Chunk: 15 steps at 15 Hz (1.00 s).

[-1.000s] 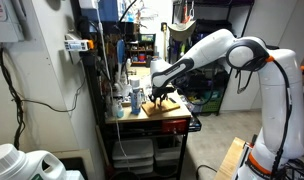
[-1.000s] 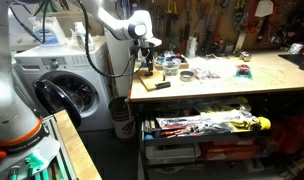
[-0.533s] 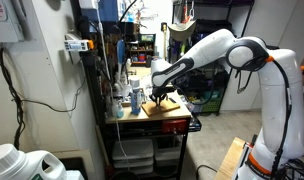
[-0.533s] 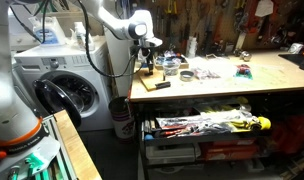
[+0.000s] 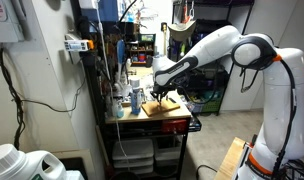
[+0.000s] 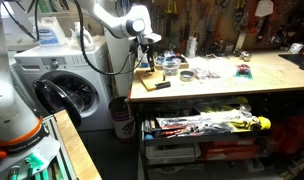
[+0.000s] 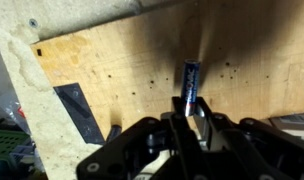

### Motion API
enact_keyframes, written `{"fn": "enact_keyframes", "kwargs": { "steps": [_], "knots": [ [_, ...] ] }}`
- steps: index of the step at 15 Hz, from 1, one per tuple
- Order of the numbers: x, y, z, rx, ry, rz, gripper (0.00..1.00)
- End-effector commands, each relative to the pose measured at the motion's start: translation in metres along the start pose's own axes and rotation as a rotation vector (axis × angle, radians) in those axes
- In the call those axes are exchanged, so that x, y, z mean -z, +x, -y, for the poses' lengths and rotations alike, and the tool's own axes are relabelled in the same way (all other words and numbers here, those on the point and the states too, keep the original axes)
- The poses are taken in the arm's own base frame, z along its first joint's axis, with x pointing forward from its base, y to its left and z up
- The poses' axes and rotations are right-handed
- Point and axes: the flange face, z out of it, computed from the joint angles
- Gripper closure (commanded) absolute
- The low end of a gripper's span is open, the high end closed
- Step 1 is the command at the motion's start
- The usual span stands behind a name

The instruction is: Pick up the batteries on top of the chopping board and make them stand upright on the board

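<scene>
Battery (image 7: 191, 75): one, dark, slim; near end clamped in the closed pincer (image 7: 190, 108); over the board (image 7: 112, 70); long axis runs straight away from the pincer, seemingly flat, not yet upright.

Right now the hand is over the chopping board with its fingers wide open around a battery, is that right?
Not quite. The hand is over the chopping board, but its fingers are closed on the battery, not wide open around it. The wrist view shows the grip.
</scene>
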Motion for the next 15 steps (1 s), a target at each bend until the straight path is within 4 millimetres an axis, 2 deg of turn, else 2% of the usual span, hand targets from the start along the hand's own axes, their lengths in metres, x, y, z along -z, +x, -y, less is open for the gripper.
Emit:
{"fn": "enact_keyframes", "kwargs": {
  "steps": [1,7,8,9,11,14,15],
  "knots": [
    [0.015,-0.026,-0.017,-0.042,-0.023,-0.132,0.96],
    [0.017,-0.053,-0.03,-0.098,-0.031,-0.302,0.96],
    [0.017,-0.061,-0.029,-0.119,0.011,-0.259,0.96],
    [0.016,-0.044,-0.02,-0.094,-0.027,-0.267,0.83],
    [0.015,-0.052,-0.021,-0.098,-0.012,-0.263,0.83],
    [0.016,-0.054,-0.022,-0.1,-0.007,-0.264,0.83],
    [0.017,-0.054,-0.022,-0.101,-0.007,-0.264,0.96]
  ]
}}
